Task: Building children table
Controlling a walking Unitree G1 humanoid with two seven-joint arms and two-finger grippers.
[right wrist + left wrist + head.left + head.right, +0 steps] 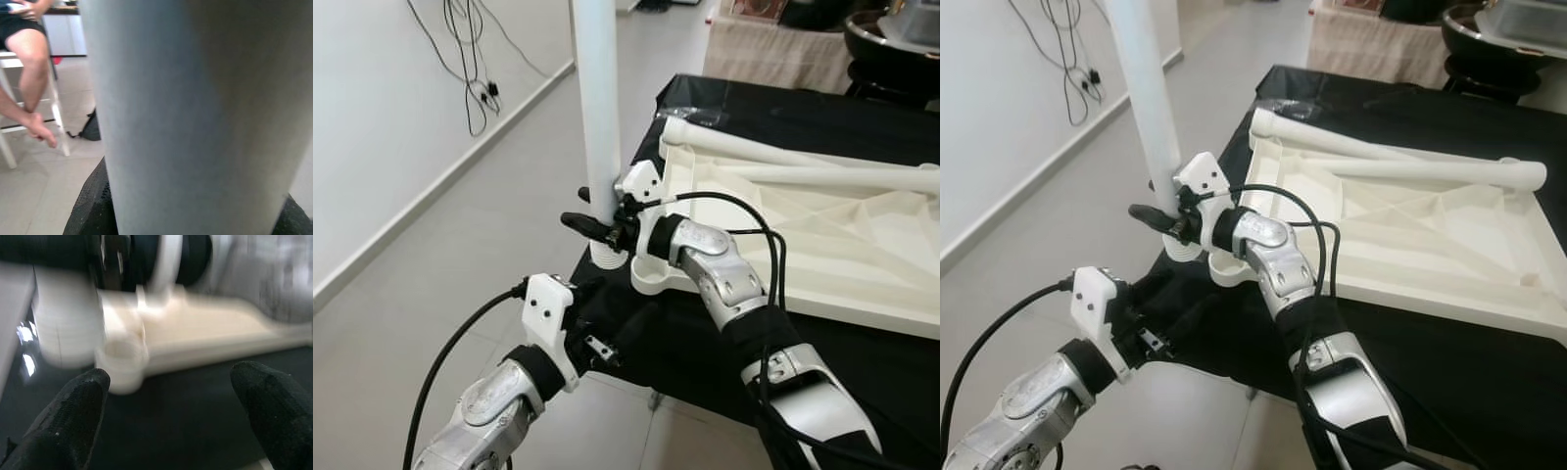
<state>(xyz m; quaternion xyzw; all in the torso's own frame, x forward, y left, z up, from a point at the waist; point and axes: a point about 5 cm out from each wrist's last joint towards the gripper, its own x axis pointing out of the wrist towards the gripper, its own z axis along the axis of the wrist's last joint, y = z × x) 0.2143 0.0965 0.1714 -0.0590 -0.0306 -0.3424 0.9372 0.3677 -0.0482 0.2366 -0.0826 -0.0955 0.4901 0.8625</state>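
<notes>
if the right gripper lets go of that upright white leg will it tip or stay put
Probably tips: the white leg is tall and narrow, and its threaded base looks beside the corner socket, not seated. It seems stiff, smooth plastic, so it may slip in the right gripper and roll once down.

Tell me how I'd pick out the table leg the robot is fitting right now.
Look at the black-covered table with the upturned white tabletop. At its near-left corner the right gripper grips one white leg. It stands upright; the other two legs lie flat.
</notes>
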